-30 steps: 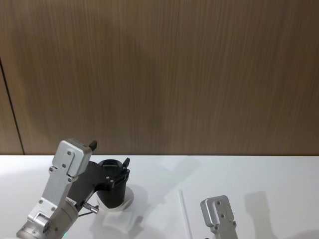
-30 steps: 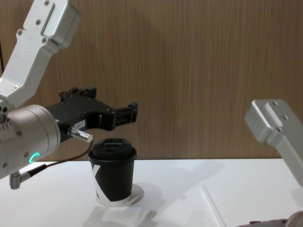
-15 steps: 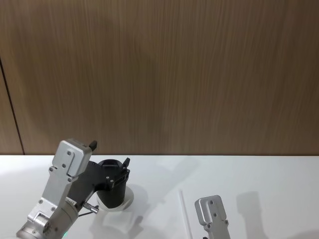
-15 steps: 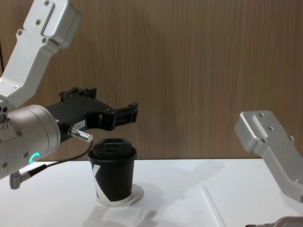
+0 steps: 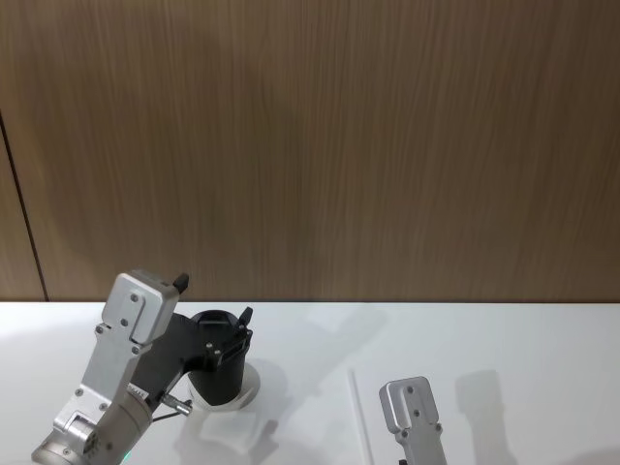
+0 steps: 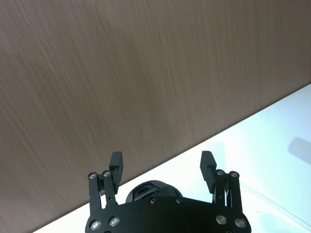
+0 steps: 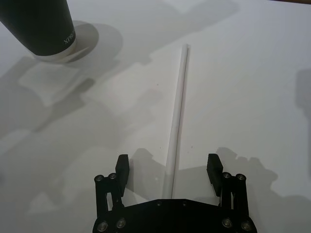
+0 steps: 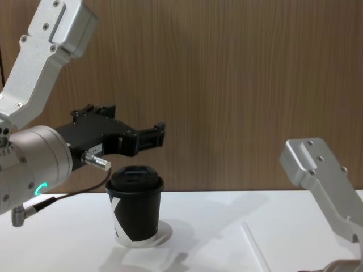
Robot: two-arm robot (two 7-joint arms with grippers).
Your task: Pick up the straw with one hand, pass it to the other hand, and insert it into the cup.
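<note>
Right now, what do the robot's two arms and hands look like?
Both arms are silver-grey with blocky, screw-dotted links. The left arm carries a green ring light, a metal plug and a dark cable. The right arm is plain. The left hand and right hand are black, each with two blunt blocky fingers.

one straw (image 7: 178, 116), one cup (image 8: 135, 211), two grippers (image 6: 163, 163) (image 7: 167, 165)
</note>
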